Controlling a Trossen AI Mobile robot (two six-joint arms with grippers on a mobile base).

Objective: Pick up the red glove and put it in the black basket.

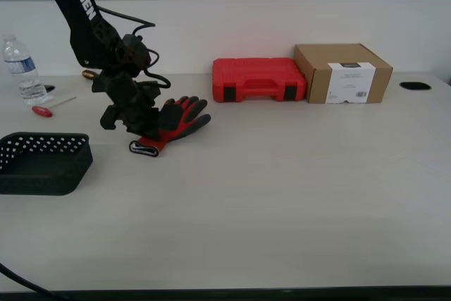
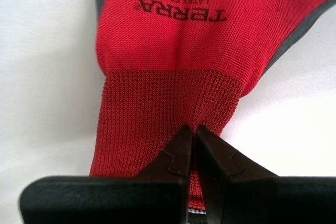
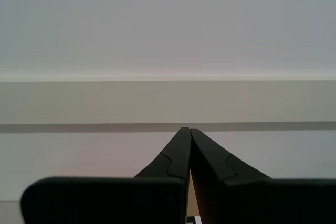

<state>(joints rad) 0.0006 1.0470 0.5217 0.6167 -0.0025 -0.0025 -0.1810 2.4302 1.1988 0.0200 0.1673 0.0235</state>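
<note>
The red glove (image 1: 177, 120) lies on the table in the exterior view's left half, dark fingertips pointing toward the wall, grey-edged cuff nearest the camera. My first gripper (image 1: 141, 132) is down over its cuff. In the first wrist view the fingers (image 2: 181, 148) are pressed together on the red knit cuff (image 2: 168, 103), with "TERRA" printed on the glove's back. The black basket (image 1: 42, 161) sits at the exterior view's left edge, apart from the glove. My second gripper (image 3: 189, 130) shows only in its own wrist view, shut on nothing, facing a wall.
A red plastic case (image 1: 258, 80) and a cardboard box (image 1: 343, 72) stand at the back of the table. A water bottle (image 1: 22, 70) and a red-handled screwdriver (image 1: 51, 108) lie at the exterior view's far left, behind the basket.
</note>
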